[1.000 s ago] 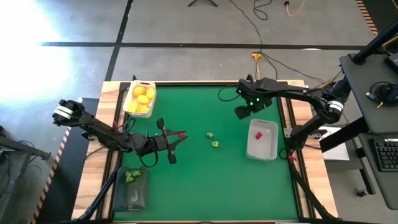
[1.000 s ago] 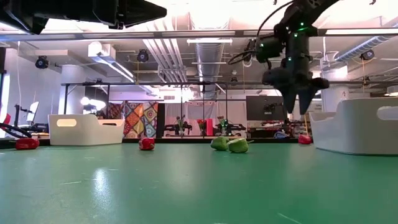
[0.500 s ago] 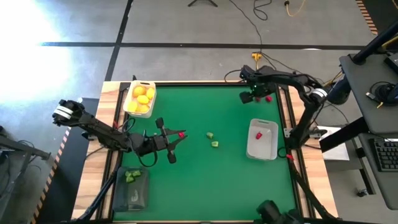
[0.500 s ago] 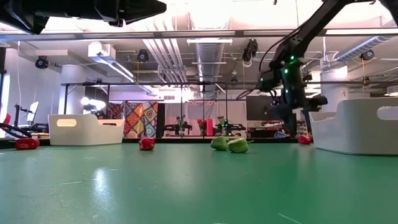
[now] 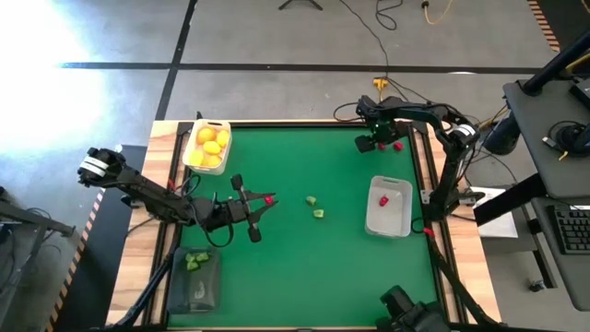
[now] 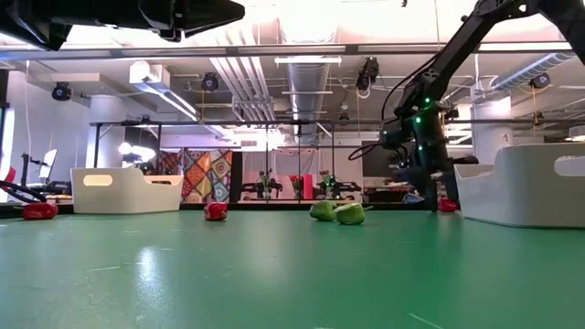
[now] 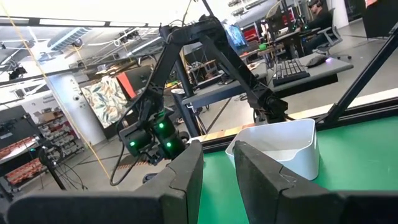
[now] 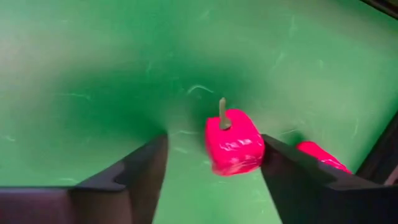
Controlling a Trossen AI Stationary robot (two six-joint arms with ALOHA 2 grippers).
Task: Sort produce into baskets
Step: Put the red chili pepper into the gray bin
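Note:
My right gripper (image 5: 381, 144) is open and low over the table's far right corner. Its fingers stand on either side of a red piece (image 8: 233, 140) that rests on the green mat; whether a finger touches it I cannot tell. A second red piece (image 8: 320, 155) lies just beside it. My left gripper (image 5: 258, 210) is almost closed and empty above the table's left middle, with a red piece (image 5: 269, 199) on the mat below its fingertips. Two green pieces (image 5: 314, 207) lie mid-table.
A white basket (image 5: 195, 136) with yellow fruits stands at the far left. A pale grey-white basket (image 5: 398, 219) holding a red piece (image 5: 382, 199) stands at the right. A dark translucent basket (image 5: 201, 293) with green pieces (image 5: 194, 262) stands at the near left.
My right gripper has gone from over the mat beside the grey-white basket toward the table's far edge, then down to the two red pieces in the far right corner. My left arm has kept still.

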